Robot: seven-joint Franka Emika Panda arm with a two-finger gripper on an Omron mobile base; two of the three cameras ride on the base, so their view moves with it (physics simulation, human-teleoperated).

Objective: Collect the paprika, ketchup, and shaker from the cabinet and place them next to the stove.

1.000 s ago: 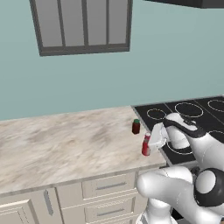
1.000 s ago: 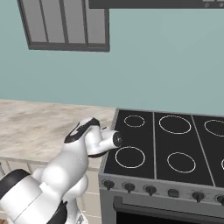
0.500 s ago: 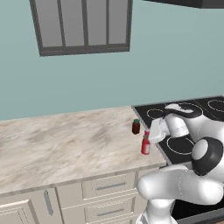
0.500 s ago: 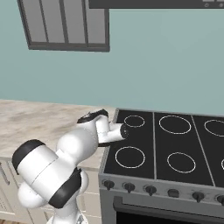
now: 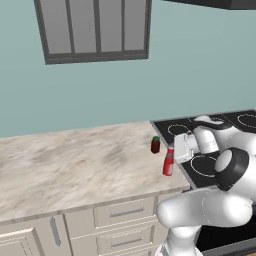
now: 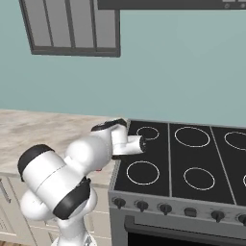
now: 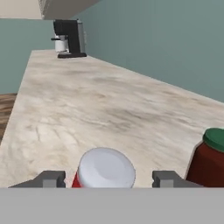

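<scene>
The ketchup (image 5: 168, 161), a slim red bottle with a white cap, stands upright on the marble counter (image 5: 75, 165) just left of the stove (image 5: 200, 165). My gripper (image 5: 176, 151) is level with its top. In the hand view the ketchup cap (image 7: 106, 168) sits between the fingertips (image 7: 50, 178), with a gap on each side, so my gripper (image 7: 109, 178) is open. The paprika (image 5: 155, 145), a squat dark red jar, stands a little behind the bottle and shows again as paprika (image 7: 210, 159) on the right. The shaker is out of view. A cream-beige underside, perhaps the cabinet (image 7: 65, 6), shows at the top edge.
The black stove (image 6: 178, 158) with white ring outlines and front knobs lies to the right. A grey-framed window (image 5: 95, 30) hangs on the teal wall. A black coffee machine (image 7: 69, 38) stands at the counter's far end. Drawers (image 5: 122, 212) run below the counter.
The open jaws have moved to the ketchup, which stays upright on the counter beside the stove. The arm's elbow has swung round to a new pose.
</scene>
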